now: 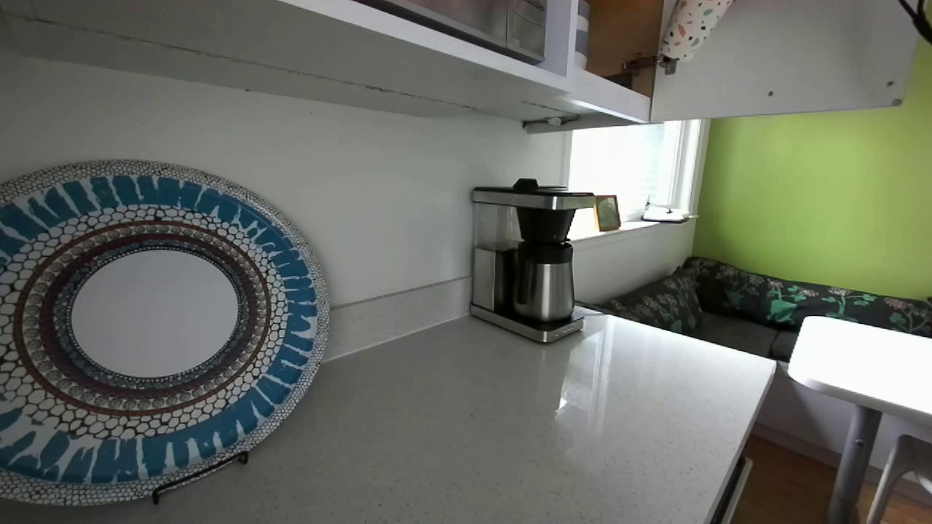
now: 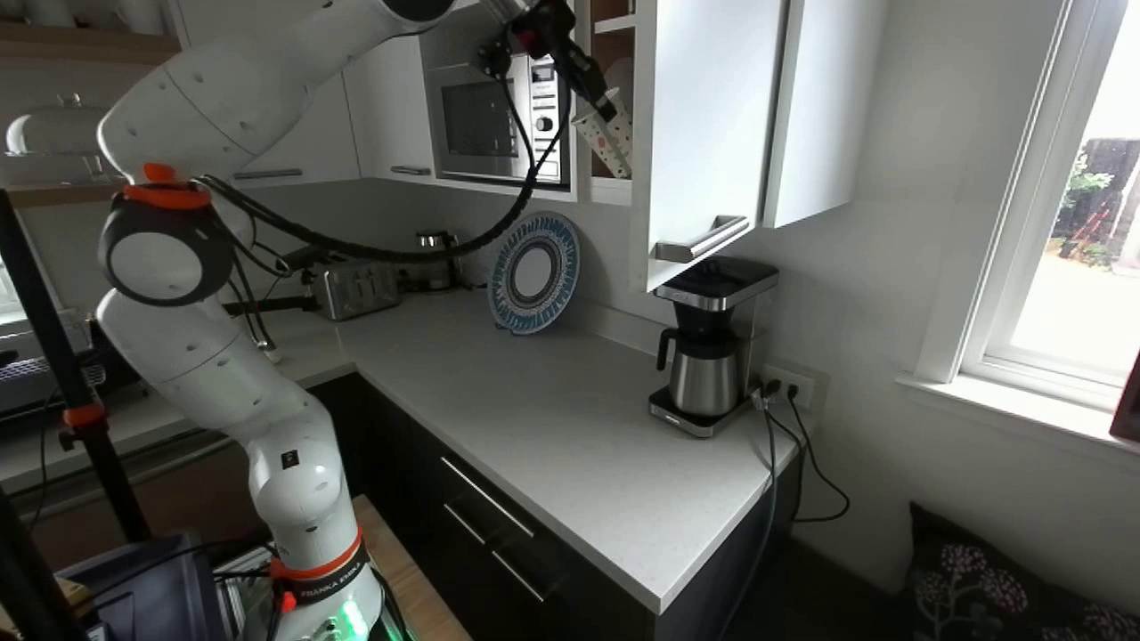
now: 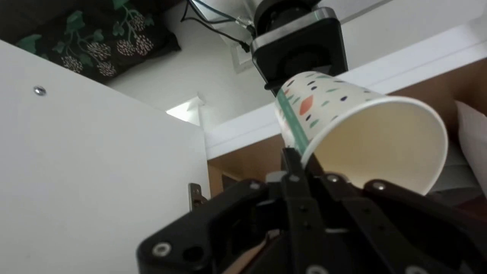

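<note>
Claw (image 3: pixel 302 161) found pinching the rim of a spotted cup (image 3: pixel 357 129), the cup tilted and suspended high above the table (image 2: pixel 570 427) at an open cupboard (image 2: pixel 612 191) over the rear edge, with a coffee maker (image 2: pixel 708 356) near that edge's end corner and a patterned plate (image 2: pixel 534 274) standing farther along it.

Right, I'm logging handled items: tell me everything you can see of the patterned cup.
The patterned cup, apparently paper, is white with coral, green and dark flecks, a green stripe, a rounded rim and plain pale inside. It hangs tilted, mouth upward, by the open cabinet, the end effector pinching its rim.
</note>
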Robot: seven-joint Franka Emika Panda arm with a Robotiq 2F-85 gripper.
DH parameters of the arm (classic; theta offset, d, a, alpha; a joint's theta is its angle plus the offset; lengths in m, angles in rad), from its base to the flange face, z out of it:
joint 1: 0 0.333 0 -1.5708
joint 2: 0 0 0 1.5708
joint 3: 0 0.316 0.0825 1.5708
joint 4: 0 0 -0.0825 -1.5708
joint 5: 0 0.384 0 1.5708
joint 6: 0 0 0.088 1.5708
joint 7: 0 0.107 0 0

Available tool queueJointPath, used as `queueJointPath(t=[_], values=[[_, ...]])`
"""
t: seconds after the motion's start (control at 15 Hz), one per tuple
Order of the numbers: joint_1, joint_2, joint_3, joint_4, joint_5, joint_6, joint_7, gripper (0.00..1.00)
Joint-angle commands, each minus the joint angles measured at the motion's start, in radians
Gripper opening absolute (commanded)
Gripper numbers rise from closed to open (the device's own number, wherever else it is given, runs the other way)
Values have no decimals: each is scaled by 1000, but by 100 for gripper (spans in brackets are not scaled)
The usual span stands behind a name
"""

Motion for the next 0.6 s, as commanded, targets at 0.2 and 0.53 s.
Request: queueJointPath(t=[0.2,0.53], values=[[39,242,-56,268,159,41,-3,1],[21,368,-58,376,258,31,17,1]])
